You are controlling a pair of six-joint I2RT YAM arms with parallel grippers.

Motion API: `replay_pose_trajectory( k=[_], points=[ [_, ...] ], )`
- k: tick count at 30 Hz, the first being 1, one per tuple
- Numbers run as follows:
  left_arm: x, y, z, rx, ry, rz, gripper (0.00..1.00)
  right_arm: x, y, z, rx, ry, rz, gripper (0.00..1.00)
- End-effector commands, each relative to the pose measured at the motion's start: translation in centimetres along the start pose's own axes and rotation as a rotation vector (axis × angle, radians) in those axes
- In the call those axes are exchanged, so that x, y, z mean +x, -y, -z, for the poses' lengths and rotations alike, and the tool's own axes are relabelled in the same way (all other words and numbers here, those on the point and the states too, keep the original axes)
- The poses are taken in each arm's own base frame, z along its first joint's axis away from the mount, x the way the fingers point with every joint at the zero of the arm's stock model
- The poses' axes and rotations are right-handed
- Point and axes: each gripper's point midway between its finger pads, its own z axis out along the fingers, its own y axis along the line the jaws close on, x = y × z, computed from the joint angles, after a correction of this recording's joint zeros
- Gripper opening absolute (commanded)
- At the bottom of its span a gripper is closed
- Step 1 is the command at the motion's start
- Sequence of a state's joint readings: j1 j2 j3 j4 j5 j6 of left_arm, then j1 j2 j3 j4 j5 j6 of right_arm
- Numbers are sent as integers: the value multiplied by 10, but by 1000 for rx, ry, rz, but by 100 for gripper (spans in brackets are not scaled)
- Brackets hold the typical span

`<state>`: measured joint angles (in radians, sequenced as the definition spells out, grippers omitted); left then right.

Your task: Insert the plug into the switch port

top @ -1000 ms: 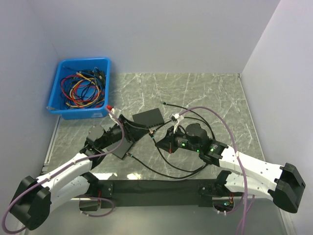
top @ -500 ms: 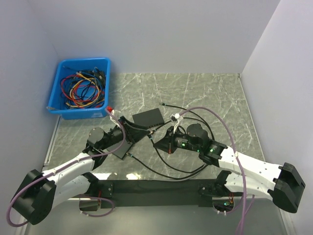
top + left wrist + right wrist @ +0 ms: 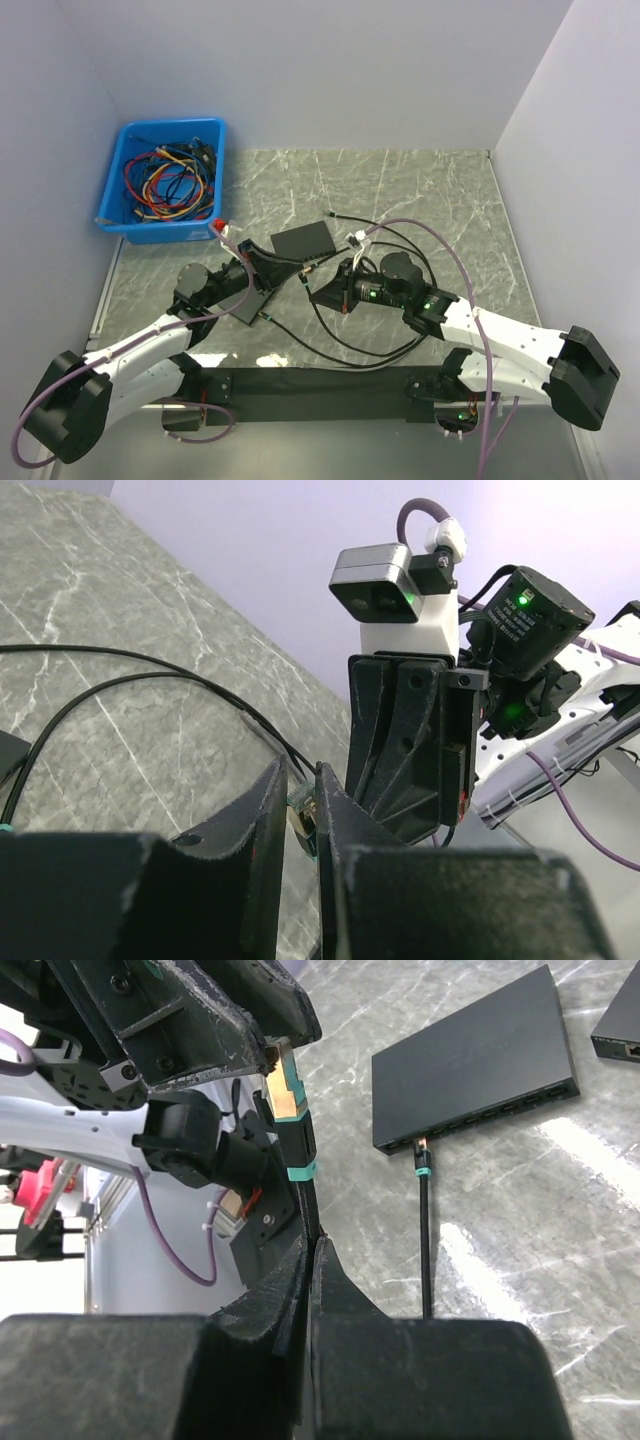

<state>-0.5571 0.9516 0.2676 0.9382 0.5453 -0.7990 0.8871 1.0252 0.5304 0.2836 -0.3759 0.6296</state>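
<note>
The plug is a clear connector with a teal band on a black cable. My left gripper is shut on the plug, which sits pinched between its two fingers above the table. Just behind it, my right gripper is shut on the cable below the teal band. In the top view the two grippers meet nose to nose, left and right. The black switch lies flat beyond them, its port row facing this way; it also shows in the top view.
Another cable end with a teal band sits at the switch's port row. A second black box lies under the left arm, and one of the two shows at the right wrist view's corner. A blue bin of cables stands at the back left.
My left gripper's fingers have closed onto the plug. The right gripper has edged slightly left with the cable, staying shut.
</note>
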Motion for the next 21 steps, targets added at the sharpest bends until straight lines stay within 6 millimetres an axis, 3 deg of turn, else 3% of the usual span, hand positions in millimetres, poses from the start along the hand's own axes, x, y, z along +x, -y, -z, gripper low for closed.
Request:
replay_pose_trajectory(
  k=[1, 2, 5, 7, 8, 10, 12, 17, 19, 20, 21],
  points=[
    [-3, 19, 2, 87, -1, -37, 7, -23, -9, -3, -43, 81, 2, 0],
    [-3, 20, 2, 88, -2, -37, 1, -25, -10, -3, -47, 83, 2, 0],
    [-3, 14, 3, 49, 1, -29, 0, -26, -6, -3, -19, 77, 18, 4],
    [1, -2, 3, -29, -9, -10, 1, -31, 0, -1, 22, 97, 32, 22],
    [0, -6, 2, -56, -11, -5, 0, -31, 5, 1, 56, 93, 47, 41],
    [-4, -25, 1, -164, 7, 3, 0, -42, 12, 6, 122, 132, 72, 56],
    [-7, -58, 6, -352, 28, 36, 0, -41, 22, 10, 183, 118, 100, 59],
    [-13, -109, 25, -610, 109, -21, 1, -43, 37, 15, 271, 133, 114, 61],
    [-37, -122, 29, -666, 214, -124, 1, -39, 41, 15, 279, 131, 105, 61],
    [-35, -130, 34, -690, 229, -151, 1, -39, 42, 14, 277, 136, 99, 61],
    [-54, -120, 28, -633, 305, -213, 1, -37, 42, 13, 277, 134, 95, 61]
  ],
)
